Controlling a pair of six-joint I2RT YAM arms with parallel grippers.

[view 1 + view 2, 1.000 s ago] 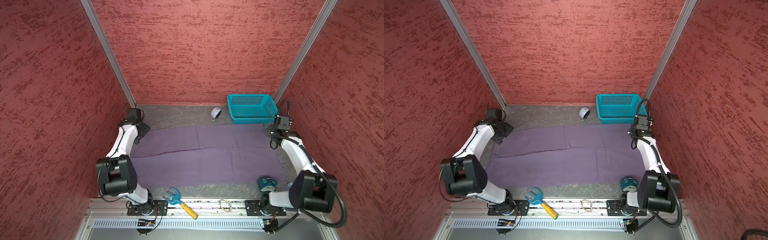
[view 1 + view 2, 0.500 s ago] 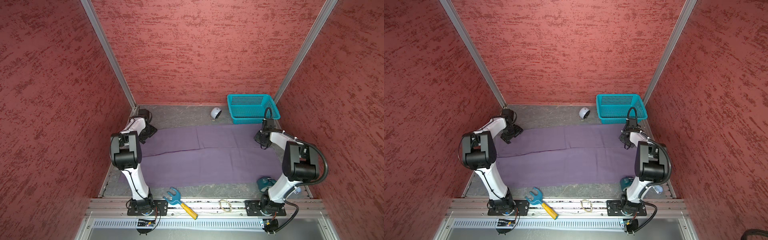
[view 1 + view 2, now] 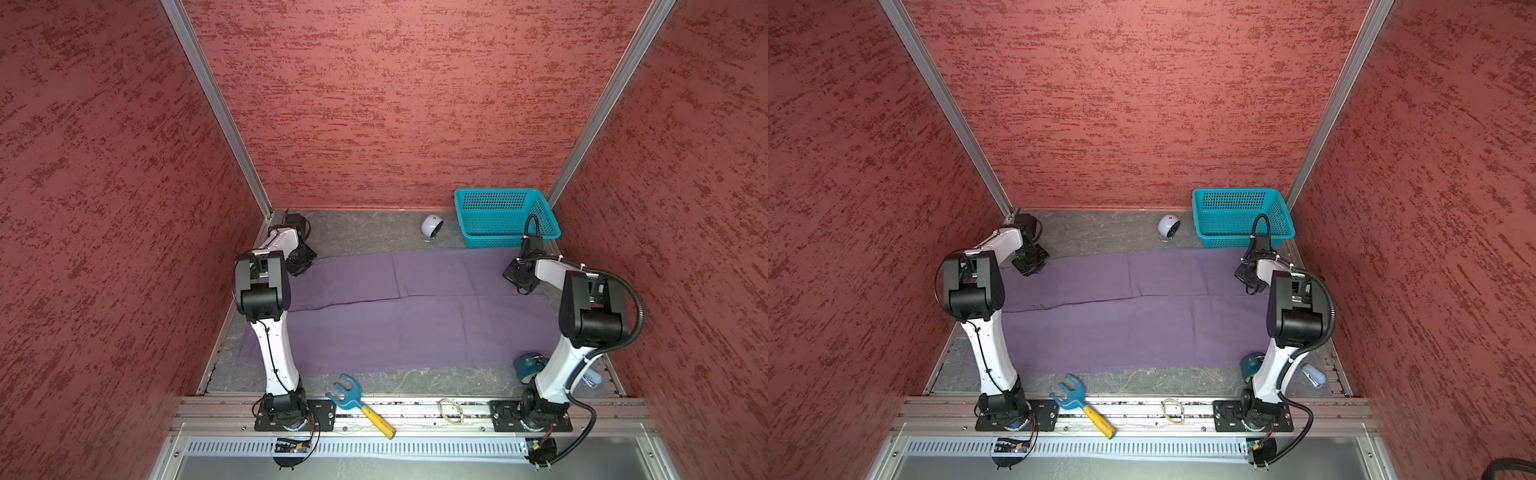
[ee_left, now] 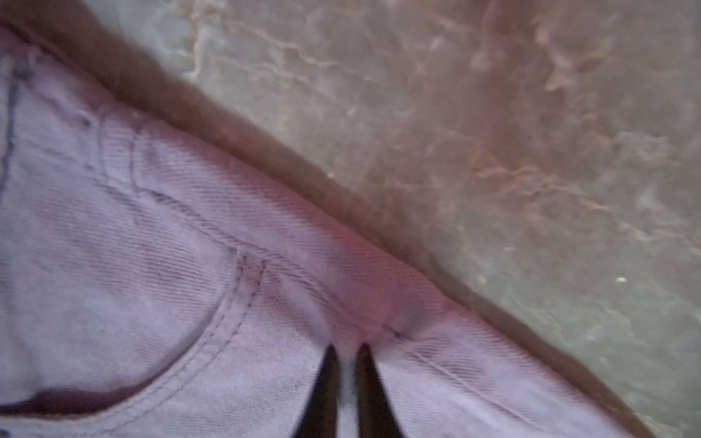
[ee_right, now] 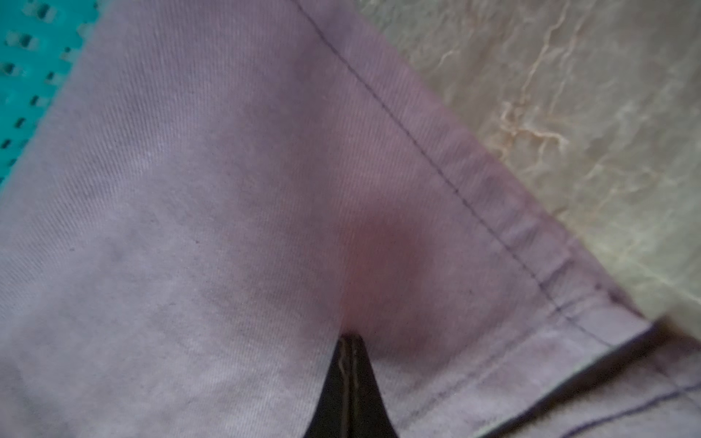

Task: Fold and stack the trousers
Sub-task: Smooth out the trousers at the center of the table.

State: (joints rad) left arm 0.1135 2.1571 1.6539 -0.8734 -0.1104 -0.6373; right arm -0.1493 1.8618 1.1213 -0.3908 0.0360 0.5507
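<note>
The purple trousers [image 3: 415,328] [image 3: 1133,328] lie flat across the grey table, waist to the left and hems to the right. My left gripper [image 3: 302,266] [image 3: 1030,266] is down on the far left corner. In the left wrist view it [image 4: 348,347] is shut on a pinch of waistband cloth [image 4: 212,212] beside a pocket seam. Over at the far right corner sits my right gripper [image 3: 519,282] [image 3: 1250,282]. The right wrist view shows it [image 5: 351,337] shut on the trouser leg [image 5: 227,189] near the stitched hem.
A teal basket [image 3: 505,216] [image 3: 1241,216] stands at the back right, touching the trousers' far edge. Left of it lies a white round object [image 3: 431,226]. At the front are a blue fork tool with a yellow handle [image 3: 361,407], a rubber band [image 3: 451,409] and a teal round object [image 3: 528,365].
Both arms have lowered their elbows and swung their grippers inward onto the far corners of the trousers. Both grippers have closed on the cloth.
</note>
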